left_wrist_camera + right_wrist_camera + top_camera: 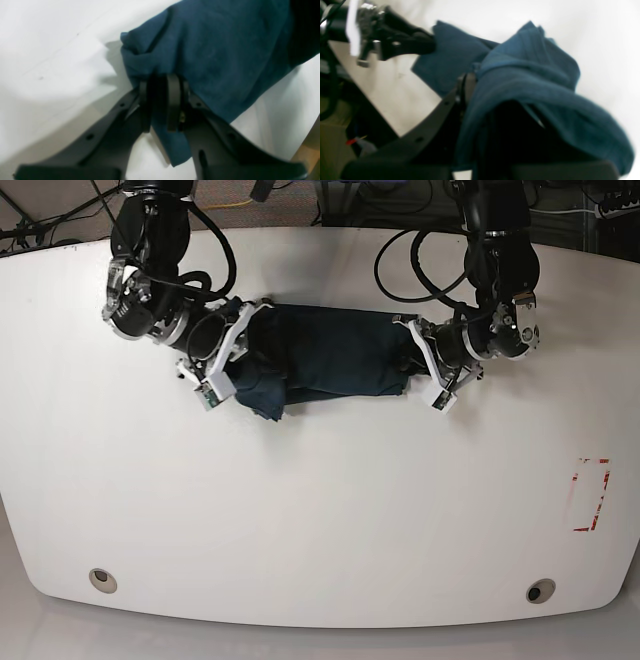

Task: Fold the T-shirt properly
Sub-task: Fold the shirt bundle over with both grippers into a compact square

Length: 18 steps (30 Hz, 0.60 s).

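The T-shirt lies as a narrow, bunched band on the white bench, in the bench's far half, its long axis running side to side across the base view between the two arms. Its end toward the right arm is thicker and rumpled, with a loose flap sagging toward the near edge of the bench; the end toward the left arm is flatter and squarer.

The left pincer is clamped on the T-shirt: its two dark pads stand close together with a fold of cloth pinched between them, and a tongue of fabric hangs down past them. The right pincer also grips the T-shirt; only one finger shows plainly, as cloth drapes over the rest, and the jaws are drawn together on the fabric. In that same view the left pincer meets the far end of the cloth.

Well away from the T-shirt, near the bench's edge on the left arm's side, is a red marked rectangle. Two small round fittings sit by the near edge. Black cables loop behind the arms, beyond the T-shirt.
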Each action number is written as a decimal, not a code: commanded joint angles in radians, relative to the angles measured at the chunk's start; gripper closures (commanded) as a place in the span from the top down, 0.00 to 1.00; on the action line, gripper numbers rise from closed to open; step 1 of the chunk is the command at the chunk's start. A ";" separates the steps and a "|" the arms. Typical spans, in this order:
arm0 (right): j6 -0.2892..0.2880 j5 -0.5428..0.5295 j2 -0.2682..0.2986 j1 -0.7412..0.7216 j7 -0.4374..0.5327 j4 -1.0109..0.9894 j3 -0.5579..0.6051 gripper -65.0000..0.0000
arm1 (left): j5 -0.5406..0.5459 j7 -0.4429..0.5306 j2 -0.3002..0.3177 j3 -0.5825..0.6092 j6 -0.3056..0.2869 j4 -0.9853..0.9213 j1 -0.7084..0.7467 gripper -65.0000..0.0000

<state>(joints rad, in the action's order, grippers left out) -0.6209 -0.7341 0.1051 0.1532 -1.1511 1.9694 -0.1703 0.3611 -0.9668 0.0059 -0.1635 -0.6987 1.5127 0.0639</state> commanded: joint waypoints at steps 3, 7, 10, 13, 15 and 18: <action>-0.003 0.029 -0.031 -0.047 0.066 -0.025 0.091 0.03 | -0.056 -0.054 0.001 0.002 0.001 -0.010 0.004 0.12; -0.003 0.121 -0.043 -0.070 0.095 -0.071 0.191 0.24 | -0.055 -0.054 0.001 0.002 0.001 -0.005 0.003 0.12; -0.003 0.143 -0.064 -0.088 0.104 -0.094 0.240 0.25 | -0.055 -0.054 0.001 0.002 0.001 -0.005 0.001 0.12; -0.003 0.190 -0.080 -0.102 0.115 -0.144 0.268 0.26 | -0.053 -0.053 -0.010 0.000 0.001 -0.005 0.000 0.12; -0.003 0.227 -0.097 -0.116 0.139 -0.158 0.288 0.30 | -0.053 -0.053 -0.011 0.000 0.001 -0.005 0.000 0.12; -0.003 0.253 -0.104 -0.113 0.159 -0.158 0.294 0.45 | -0.052 -0.053 -0.011 0.000 0.001 -0.004 -0.002 0.12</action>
<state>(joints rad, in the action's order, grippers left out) -0.6205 -0.4625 0.0074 0.0555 -1.0245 1.7920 0.1242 0.3569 -0.9668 -0.0029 -0.1654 -0.7002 1.5105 0.0608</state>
